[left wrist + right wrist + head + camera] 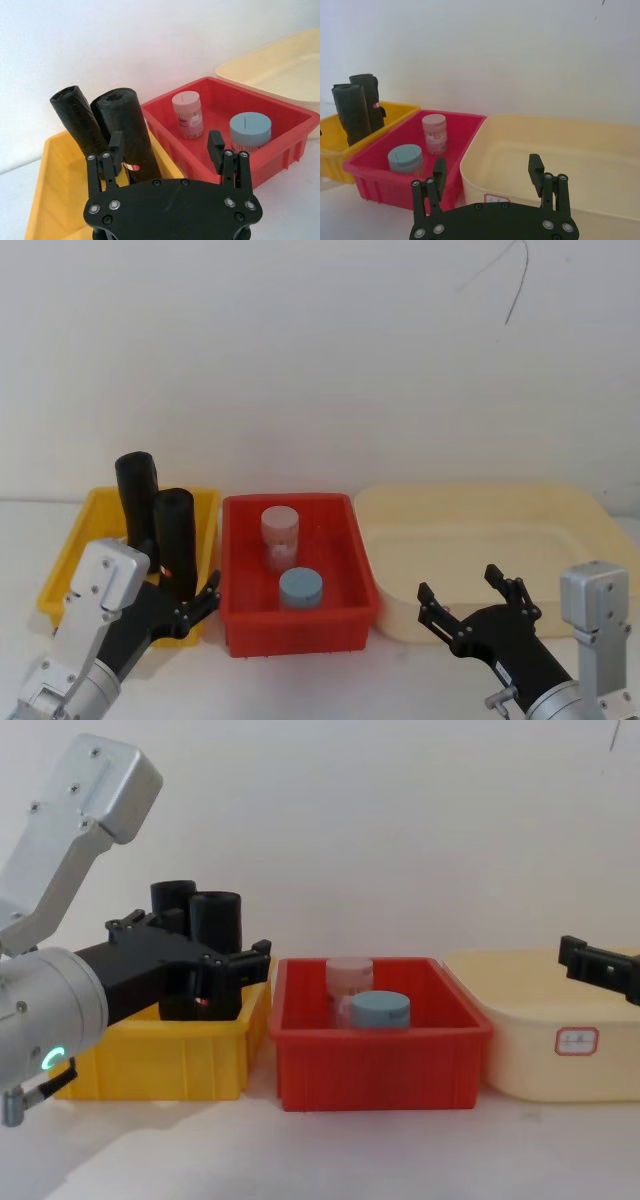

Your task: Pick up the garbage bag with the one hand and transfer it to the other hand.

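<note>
Bags (pixel 174 540) in yellow bin (pixel 68 558), jars (pixel 280 537) in red bin (pixel 300 633)

The setting reads as a robotics lab or test bench rather than a home or a shop. A bare white wall (pixel 320 360) stands behind a plain white table (pixel 300 680). Three plastic containers sit in a tidy row along the wall: a yellow bin (pixel 160 1060), a red bin (pixel 380 1070) and a cream tub (pixel 540 1070) bearing a small printed label (pixel 577 1040). Their contents look like staged props: two black rolls (pixel 135 495) stand in the yellow bin and two small jars (pixel 280 535) in the red one. A silver-grey robot arm (pixel 60 850) with a glowing green ring light (pixel 50 1058) reaches in over the table's left side.
</note>
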